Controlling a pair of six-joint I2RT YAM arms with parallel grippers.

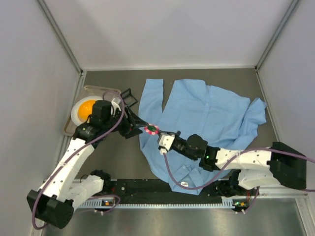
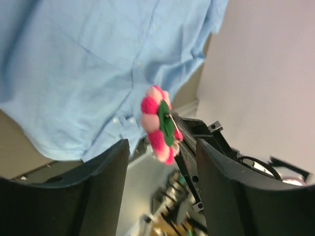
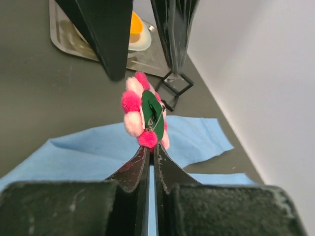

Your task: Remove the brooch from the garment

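Note:
The brooch (image 1: 151, 129) is a ring of bright and pale pink pom-poms on a green backing with a metal pin. My right gripper (image 1: 160, 133) is shut on its lower edge and holds it upright above the light blue garment (image 1: 211, 113), by the shirt's left edge. In the right wrist view the brooch (image 3: 142, 113) stands on my closed fingertips (image 3: 140, 160), apart from the cloth (image 3: 74, 152). My left gripper (image 1: 139, 127) is open, its fingers (image 2: 98, 187) either side of the brooch (image 2: 160, 125) without touching it.
A metal tray (image 1: 74, 129) with a white dish holding something orange (image 1: 86, 109) lies at the left wall. A small black wire stand (image 1: 129, 96) sits beside it. White walls close in left, right and back.

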